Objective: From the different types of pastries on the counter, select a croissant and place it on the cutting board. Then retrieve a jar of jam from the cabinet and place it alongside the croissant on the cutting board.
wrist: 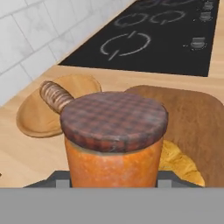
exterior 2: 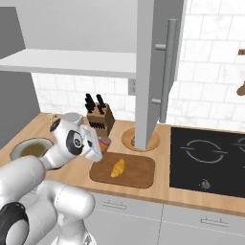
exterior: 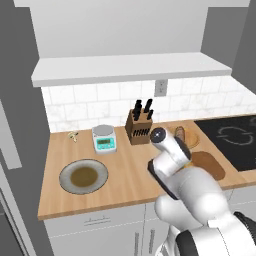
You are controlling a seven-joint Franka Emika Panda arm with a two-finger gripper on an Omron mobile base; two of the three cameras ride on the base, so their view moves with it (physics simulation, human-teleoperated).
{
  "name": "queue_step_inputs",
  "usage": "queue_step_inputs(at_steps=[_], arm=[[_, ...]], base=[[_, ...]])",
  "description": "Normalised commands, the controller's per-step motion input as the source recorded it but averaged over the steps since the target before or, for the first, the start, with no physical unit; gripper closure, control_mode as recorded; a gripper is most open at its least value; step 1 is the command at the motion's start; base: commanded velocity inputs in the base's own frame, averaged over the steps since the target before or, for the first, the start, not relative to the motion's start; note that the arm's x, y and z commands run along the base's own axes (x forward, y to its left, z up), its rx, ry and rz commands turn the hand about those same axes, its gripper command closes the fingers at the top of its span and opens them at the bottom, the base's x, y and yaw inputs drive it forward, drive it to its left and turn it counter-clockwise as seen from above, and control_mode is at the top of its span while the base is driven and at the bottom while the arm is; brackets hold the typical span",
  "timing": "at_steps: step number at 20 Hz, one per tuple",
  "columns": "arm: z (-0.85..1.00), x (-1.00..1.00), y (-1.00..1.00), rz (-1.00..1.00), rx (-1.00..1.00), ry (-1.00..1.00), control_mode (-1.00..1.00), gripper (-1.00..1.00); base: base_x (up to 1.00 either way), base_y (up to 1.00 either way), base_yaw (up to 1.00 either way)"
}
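My gripper (wrist: pixel 113 180) is shut on the jar of jam (wrist: pixel 113 144), an orange jar with a brown checked lid that stands upright between the fingers. In the right base view the jar of jam (exterior 2: pixel 105 142) hangs at the left end of the cutting board (exterior 2: pixel 136 176); I cannot tell whether it touches the counter (exterior 2: pixel 57 174). The golden croissant (exterior 2: pixel 117 168) lies on the board, just right of the jar, and the croissant (wrist: pixel 180 162) peeks out behind the jar on the cutting board (wrist: pixel 194 116). In the left base view my arm hides the hand; the cutting board (exterior: pixel 212 165) shows beside it.
A round light-wood plate (wrist: pixel 41 116) carries the brown bun (wrist: pixel 54 96) behind the jar. The knife block (exterior: pixel 138 126), a scale (exterior: pixel 104 138) and a grey-olive plate (exterior: pixel 83 176) stand to the left. The black cooktop (exterior 2: pixel 210 160) lies right. An open cabinet door (exterior 2: pixel 153 72) hangs over the counter.
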Motion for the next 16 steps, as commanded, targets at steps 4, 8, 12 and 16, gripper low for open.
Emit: queue_step_inputs(at_steps=[4,8,12,16], arm=[[-0.74,0.0,0.0,0.0,-0.22,-0.1,-1.0,1.0],[-0.83,0.0,0.0,0.0,-0.17,-0.01,-1.0,1.0],[-0.48,0.0,0.0,0.0,-0.01,0.0,-1.0,1.0],[-0.35,0.0,-0.11,0.0,0.0,0.0,-1.0,1.0]], base=[[0.0,0.0,0.0],[0.0,0.0,0.0],[0.0,0.0,0.0],[0.0,0.0,0.0]])
